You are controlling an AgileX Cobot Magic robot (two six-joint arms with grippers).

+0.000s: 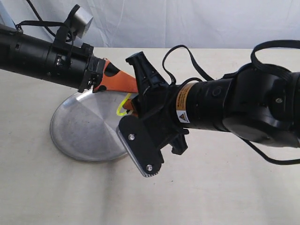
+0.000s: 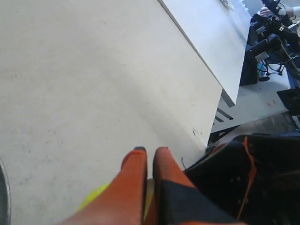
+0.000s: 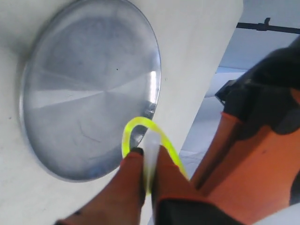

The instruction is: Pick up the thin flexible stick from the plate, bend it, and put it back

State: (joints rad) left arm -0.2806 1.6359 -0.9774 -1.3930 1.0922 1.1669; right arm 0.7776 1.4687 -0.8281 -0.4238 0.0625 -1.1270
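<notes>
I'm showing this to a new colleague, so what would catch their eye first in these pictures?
The thin flexible stick, neon yellow-green, is bent into a tight loop and pinched in the right gripper over the edge of the plate. Next comes the orange-fingered left gripper, close beside the right one.
</notes>
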